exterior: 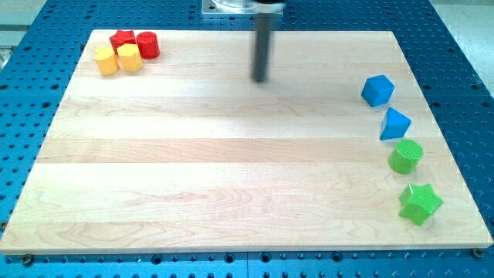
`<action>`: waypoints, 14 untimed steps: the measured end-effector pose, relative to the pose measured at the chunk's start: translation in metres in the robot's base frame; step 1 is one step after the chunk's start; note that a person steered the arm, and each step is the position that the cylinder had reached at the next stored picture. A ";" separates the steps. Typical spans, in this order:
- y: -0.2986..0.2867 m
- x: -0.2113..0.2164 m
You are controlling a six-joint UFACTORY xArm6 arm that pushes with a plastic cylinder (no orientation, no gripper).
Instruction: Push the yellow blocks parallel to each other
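Observation:
Two yellow blocks sit side by side at the board's top left: one [106, 59] on the left, a hexagonal one [130, 58] on its right, touching or nearly so. A red star-like block [122, 39] and a red cylinder [148, 45] lie just above them. My tip [260, 79] hangs near the view's top centre, well to the right of the yellow blocks and touching none.
On the view's right stand a blue cube-like block [377, 90], a blue triangular block [394, 123], a green cylinder [406, 156] and a green star [420, 203]. The wooden board [231, 170] lies on a blue perforated table [463, 69].

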State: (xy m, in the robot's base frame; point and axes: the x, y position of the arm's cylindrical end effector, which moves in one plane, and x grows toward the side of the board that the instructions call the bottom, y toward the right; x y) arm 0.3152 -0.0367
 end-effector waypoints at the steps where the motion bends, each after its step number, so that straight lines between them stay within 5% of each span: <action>1: -0.153 0.008; 2: -0.266 0.004; 6: -0.177 -0.035; 8: -0.084 -0.006; 11: -0.132 -0.043; 14: -0.047 -0.059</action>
State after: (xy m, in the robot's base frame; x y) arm 0.2558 -0.0839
